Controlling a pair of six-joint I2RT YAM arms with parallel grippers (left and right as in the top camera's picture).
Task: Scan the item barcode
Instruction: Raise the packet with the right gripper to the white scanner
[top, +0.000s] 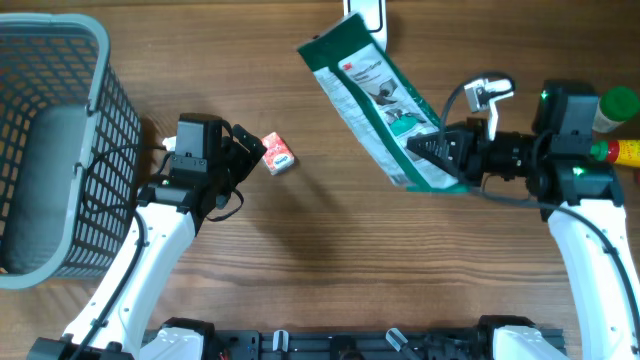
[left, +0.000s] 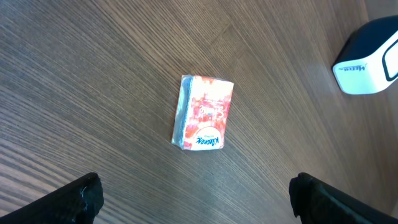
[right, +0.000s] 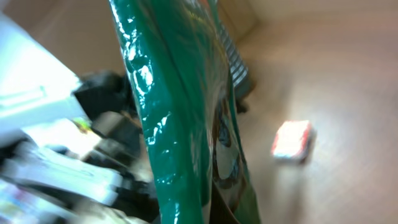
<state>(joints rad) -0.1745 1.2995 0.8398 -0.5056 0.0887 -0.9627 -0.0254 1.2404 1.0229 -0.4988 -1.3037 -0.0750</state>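
Over wooden table (top: 320, 250), outstretched right gripper (top: 425, 148) pinches green packet (top: 365, 95).

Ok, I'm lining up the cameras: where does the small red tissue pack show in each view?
Overhead: tissue pack lies left of centre.
Left wrist: pack at centre of frame.
Right wrist: pack at the right side, blurred.
Shared landmark: the wooden table under it.

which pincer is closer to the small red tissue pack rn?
Left. The left pincer sits open right beside the tissue pack; the right pincer is well off to the other side, shut on the green package.
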